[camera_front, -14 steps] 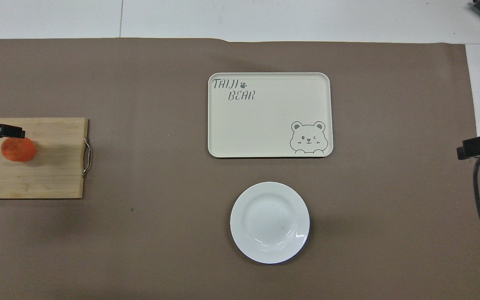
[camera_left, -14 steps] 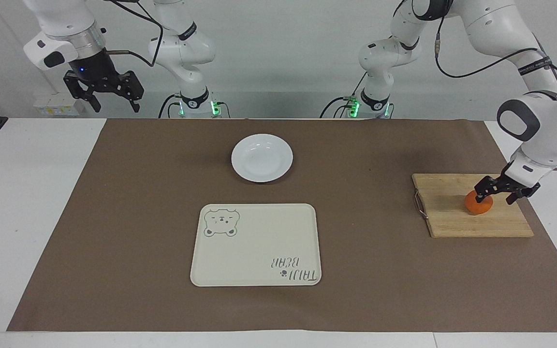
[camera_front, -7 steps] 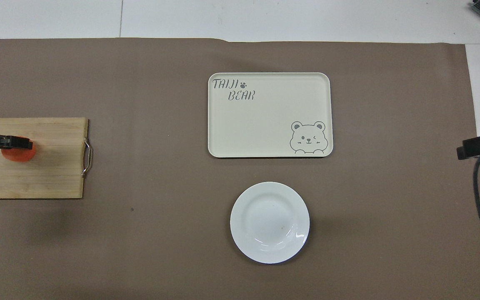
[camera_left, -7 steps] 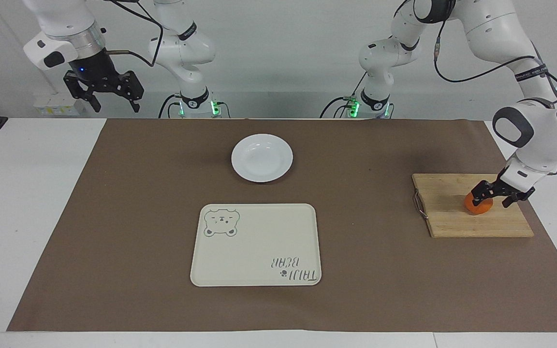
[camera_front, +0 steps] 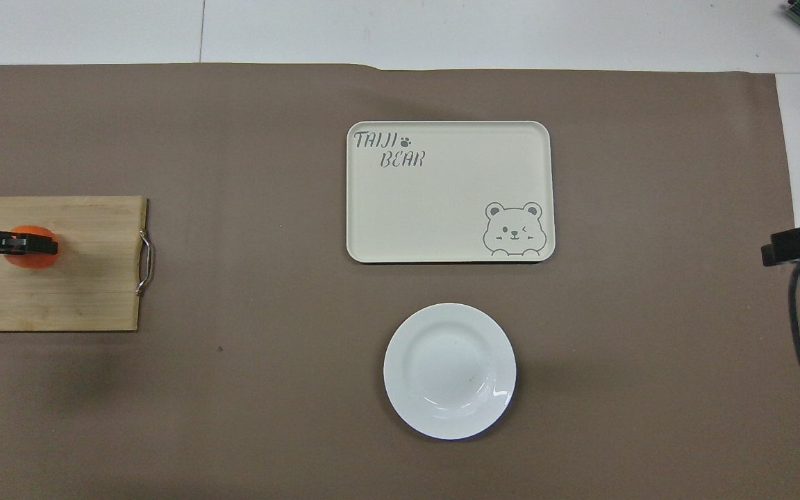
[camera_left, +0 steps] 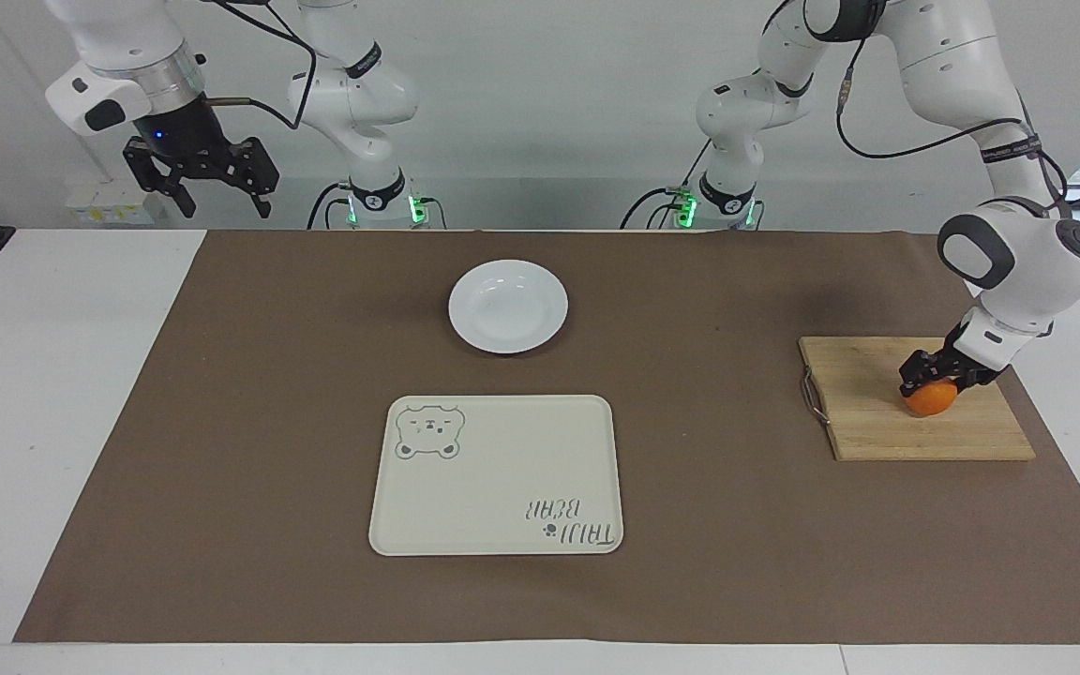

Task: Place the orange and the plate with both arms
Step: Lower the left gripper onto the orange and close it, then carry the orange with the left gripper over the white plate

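Note:
The orange (camera_left: pixel 930 401) sits on a wooden cutting board (camera_left: pixel 863 412) at the left arm's end of the table. My left gripper (camera_left: pixel 932 382) comes down on it from above, its fingers shut on the fruit's two sides. From overhead the gripper (camera_front: pixel 28 243) covers the top of the orange (camera_front: pixel 33 260). The white plate (camera_left: pixel 507 307) lies empty on the brown mat, near the robots in the middle; it also shows in the overhead view (camera_front: pixel 449 370). My right gripper (camera_left: pixel 224 202) waits open, raised over the right arm's end of the table.
A cream tray with a bear drawing (camera_left: pixel 496 473) lies farther from the robots than the plate, also seen from overhead (camera_front: pixel 448 191). The cutting board (camera_front: pixel 87 278) has a metal handle on the edge toward the table's middle. A brown mat (camera_left: pixel 221 422) covers most of the table.
My left gripper has come down around the orange and closed on it, its wrist swinging more upright. The right arm, plate and tray have not moved.

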Controlling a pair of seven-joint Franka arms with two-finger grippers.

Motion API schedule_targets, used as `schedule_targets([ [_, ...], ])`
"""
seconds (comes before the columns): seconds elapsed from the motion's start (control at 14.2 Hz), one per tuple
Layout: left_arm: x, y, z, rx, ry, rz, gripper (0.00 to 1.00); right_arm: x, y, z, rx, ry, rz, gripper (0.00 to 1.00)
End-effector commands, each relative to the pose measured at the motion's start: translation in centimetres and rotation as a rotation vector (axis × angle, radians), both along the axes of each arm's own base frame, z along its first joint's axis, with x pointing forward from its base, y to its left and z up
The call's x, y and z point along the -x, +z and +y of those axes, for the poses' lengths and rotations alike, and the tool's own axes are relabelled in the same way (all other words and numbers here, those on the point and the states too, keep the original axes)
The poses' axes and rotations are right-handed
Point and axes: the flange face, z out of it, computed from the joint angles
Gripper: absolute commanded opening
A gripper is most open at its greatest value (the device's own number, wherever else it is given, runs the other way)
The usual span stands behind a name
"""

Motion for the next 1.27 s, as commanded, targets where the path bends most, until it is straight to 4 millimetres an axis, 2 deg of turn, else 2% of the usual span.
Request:
schedule_targets([
  [0.0, 0.5, 1.9, -1.4, -0.001, -0.031, -0.035, 0.0, 0.7, 0.2, -0.1, 0.012, -0.014, 0.006, 1.0],
  [0.14, -0.1, 3.8, -4.6, -0.006, -0.076, -0.064, 0.0, 0.7, 0.2, -0.1, 0.012, -0.014, 0.006, 1.0],
  [0.35, -1.0, 5.9, -13.3, 0.004, -0.181, -0.072, 0.0, 0.7, 0.2, -0.1, 0.012, -0.014, 0.006, 1.0],
  [0.56, -0.3, 5.9, -25.5, 0.033, -0.175, -0.047, 0.0, 0.7, 0.2, -0.1, 0.012, -0.014, 0.006, 1.0],
  [0.71, 1.5, 6.0, -33.7, 0.05, -0.176, -0.035, 0.0, 0.7, 0.2, -0.1, 0.012, -0.014, 0.006, 1.0],
  [0.85, 3.9, 6.7, -40.4, 0.068, -0.17, -0.036, 0.0, 0.7, 0.2, -0.1, 0.012, -0.014, 0.006, 1.0],
  [1.06, 8.4, 7.4, -48.7, 0.086, -0.2, -0.027, 0.0, 0.7, 0.2, -0.1, 0.012, -0.014, 0.006, 1.0],
  [1.2, 11.3, 7.5, -53.1, 0.101, -0.205, -0.028, 0.0, 0.7, 0.2, -0.1, 0.012, -0.014, 0.006, 1.0],
])
